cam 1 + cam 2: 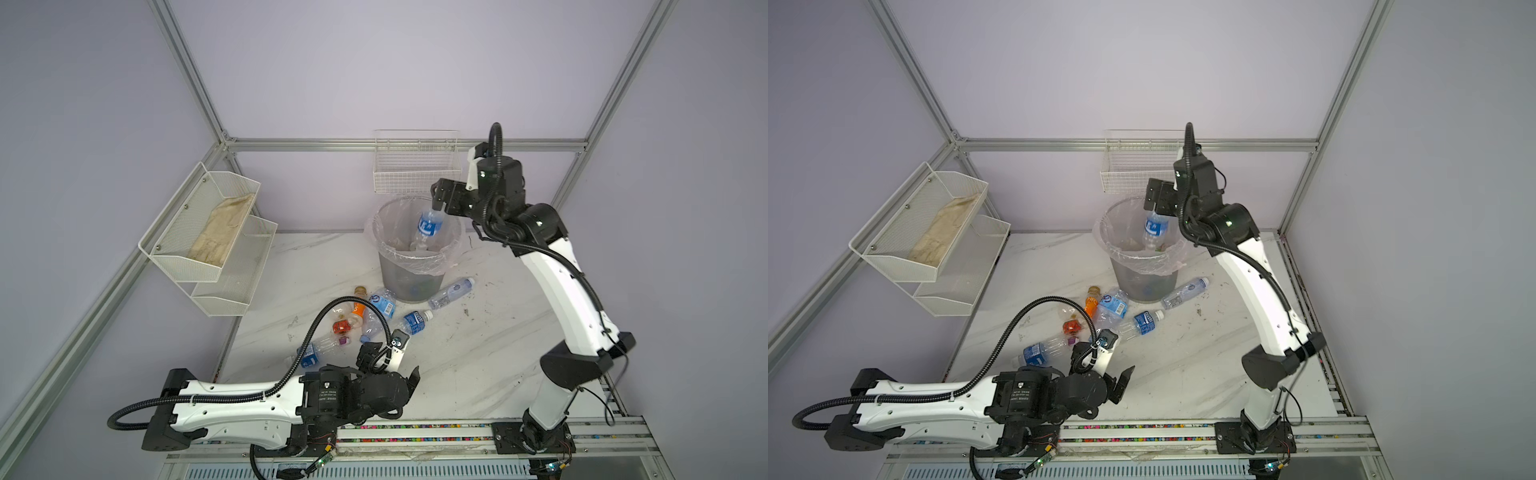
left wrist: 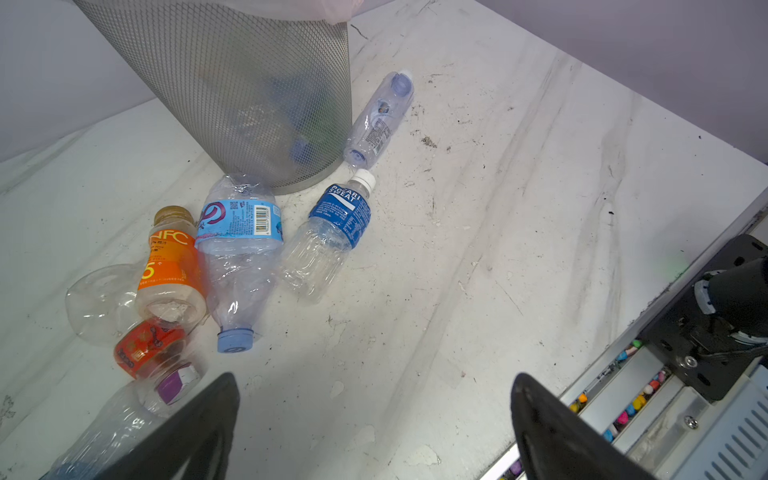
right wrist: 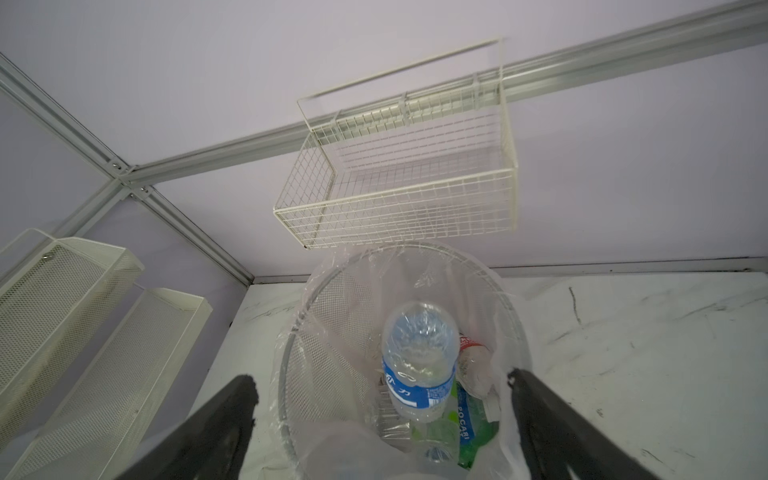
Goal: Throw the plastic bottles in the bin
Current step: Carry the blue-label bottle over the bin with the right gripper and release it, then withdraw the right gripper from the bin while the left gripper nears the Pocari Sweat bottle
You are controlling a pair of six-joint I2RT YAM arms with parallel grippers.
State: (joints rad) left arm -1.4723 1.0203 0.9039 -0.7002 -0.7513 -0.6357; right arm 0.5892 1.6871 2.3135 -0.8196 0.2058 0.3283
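Grey mesh and a clear plastic liner mark the bin [image 1: 411, 278], which is set toward the far middle of the white marbled table [image 1: 478, 353] in both top views. At the bin's 1 o'clock rim the right gripper [image 1: 438, 204] is held above the opening, and its fingers [image 3: 232, 415] are spread wide. A blue-labelled bottle [image 3: 419, 361] is seen neck-down in the bin's mouth just beneath them, its base turned up toward the wrist camera, and neither finger is seen touching it. Other bottles [image 3: 467, 428] are glimpsed at the bottom of the bin. Six of the plastic bottles are seen lying on the table. A clear bottle [image 1: 451, 293] is placed at the bin's 5 o'clock, just beside its base, and a dark-blue-labelled bottle [image 2: 332, 232] at 6 o'clock. A crushed light-blue-labelled bottle [image 2: 239, 249] is found at 7 o'clock, touched by an orange-labelled bottle [image 2: 170, 262], with a red-labelled bottle [image 2: 145, 345] and a further blue-labelled one [image 1: 316, 353] beyond them toward 8 o'clock. The left gripper [image 2: 374, 380] is held low at the bin's 6 o'clock, well apart from it, and its jaws are parted wide around nothing. A white wire basket [image 1: 415, 170] is fixed at the bin's 12 o'clock.
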